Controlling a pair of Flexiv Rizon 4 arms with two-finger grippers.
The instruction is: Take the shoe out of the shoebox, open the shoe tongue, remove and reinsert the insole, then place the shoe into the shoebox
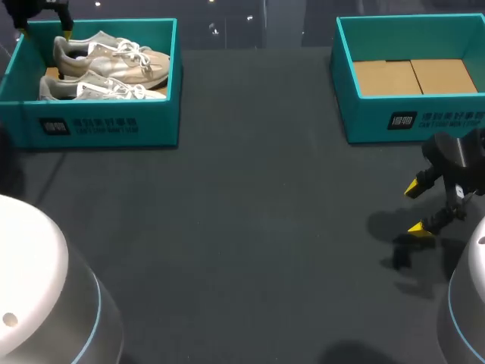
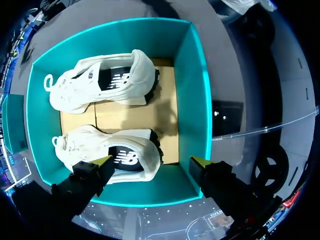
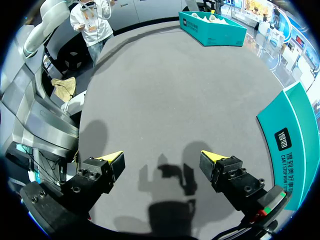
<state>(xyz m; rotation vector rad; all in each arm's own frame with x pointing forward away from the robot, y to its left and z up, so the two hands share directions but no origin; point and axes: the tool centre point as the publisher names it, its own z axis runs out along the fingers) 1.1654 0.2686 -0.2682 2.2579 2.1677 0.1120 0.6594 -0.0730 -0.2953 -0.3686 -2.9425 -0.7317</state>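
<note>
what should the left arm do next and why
Probably lower the left gripper toward the heel of the nearer white sneaker. Its fingers are open and hang above the teal shoebox, one tip over that sneaker's collar, with nothing gripped. Both sneakers lie inside, so taking one out comes first.

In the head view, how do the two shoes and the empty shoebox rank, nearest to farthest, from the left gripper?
1. Rear shoe, right by the left gripper.
2. Front shoe, beside it.
3. Empty shoebox, far off at the right side.
</note>
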